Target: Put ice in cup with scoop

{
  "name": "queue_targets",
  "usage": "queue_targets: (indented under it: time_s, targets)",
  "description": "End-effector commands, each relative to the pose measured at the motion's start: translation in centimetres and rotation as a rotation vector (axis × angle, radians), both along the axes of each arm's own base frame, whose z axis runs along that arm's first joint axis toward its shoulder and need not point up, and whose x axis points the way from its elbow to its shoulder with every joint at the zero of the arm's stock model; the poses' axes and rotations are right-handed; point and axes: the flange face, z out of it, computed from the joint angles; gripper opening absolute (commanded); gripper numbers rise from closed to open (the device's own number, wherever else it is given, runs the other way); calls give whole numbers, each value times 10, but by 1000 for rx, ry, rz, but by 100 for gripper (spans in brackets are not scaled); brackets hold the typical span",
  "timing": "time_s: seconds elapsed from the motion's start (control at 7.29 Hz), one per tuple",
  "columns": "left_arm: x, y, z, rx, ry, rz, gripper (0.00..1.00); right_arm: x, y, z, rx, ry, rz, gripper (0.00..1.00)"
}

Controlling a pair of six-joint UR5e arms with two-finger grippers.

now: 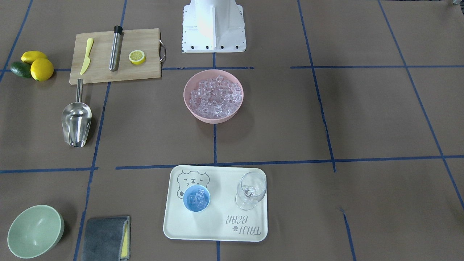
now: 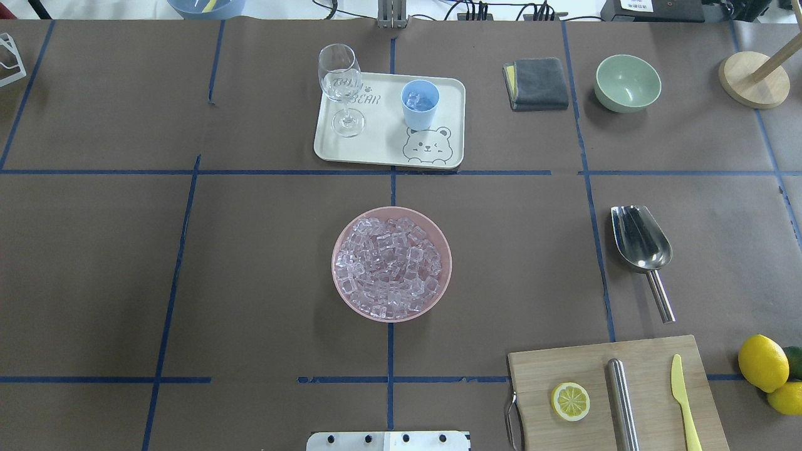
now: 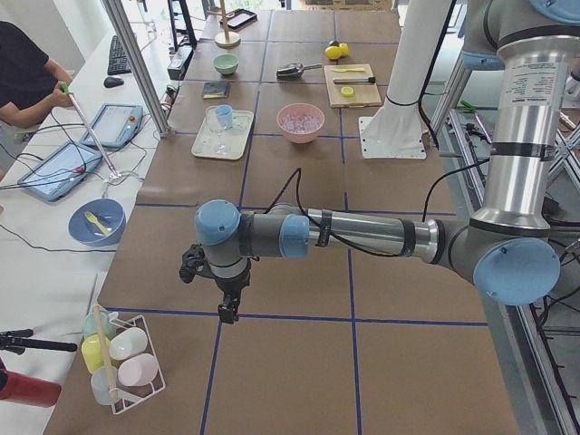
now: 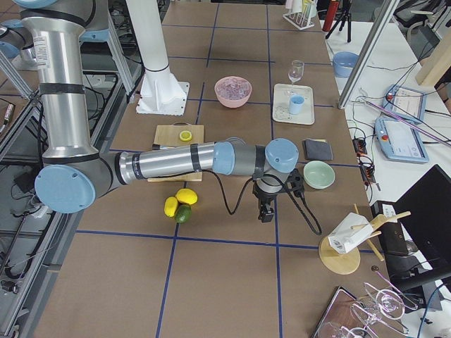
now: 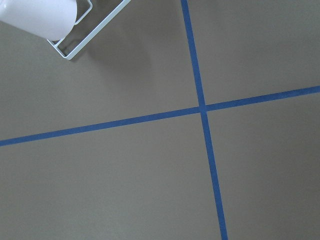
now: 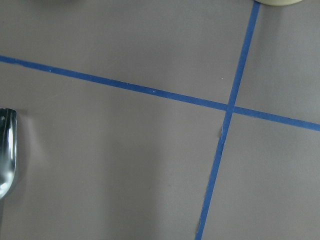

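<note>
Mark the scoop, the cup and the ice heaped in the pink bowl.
scoop (image 2: 639,241), overhead exterior view, on its trough.
cup (image 2: 420,120), overhead exterior view, on its outer wall.
ice (image 2: 391,263), overhead exterior view, on the middle of the heap.

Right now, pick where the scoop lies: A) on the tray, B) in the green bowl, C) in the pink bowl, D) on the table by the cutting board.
D: the scoop lies on the bare table, its handle toward the cutting board.
</note>
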Motion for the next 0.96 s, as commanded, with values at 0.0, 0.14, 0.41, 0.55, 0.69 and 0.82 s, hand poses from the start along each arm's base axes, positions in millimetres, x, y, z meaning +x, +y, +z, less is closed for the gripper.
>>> queue_targets:
  time_s: [0.0, 0.14, 0.41, 0.55, 0.69, 0.82]
  targets:
    - [6, 3, 3, -26, 81, -7, 100, 0, -2, -1, -30, 0, 29, 100]
    - [6, 3, 0, -55, 83, -45, 100, 0, -1, 1, -35, 0, 29, 100]
    - [6, 6, 5, -61, 76, -45, 100, 6, 3, 21, -73, 0, 38, 100]
    - [6, 6, 5, -61, 75, -45, 100, 12, 4, 28, -87, 0, 50, 100]
    - [6, 6, 5, -61, 75, -45, 100, 15, 5, 31, -90, 0, 54, 100]
    - [6, 7, 5, -61, 73, -45, 100, 26, 11, 40, -69, 0, 75, 100]
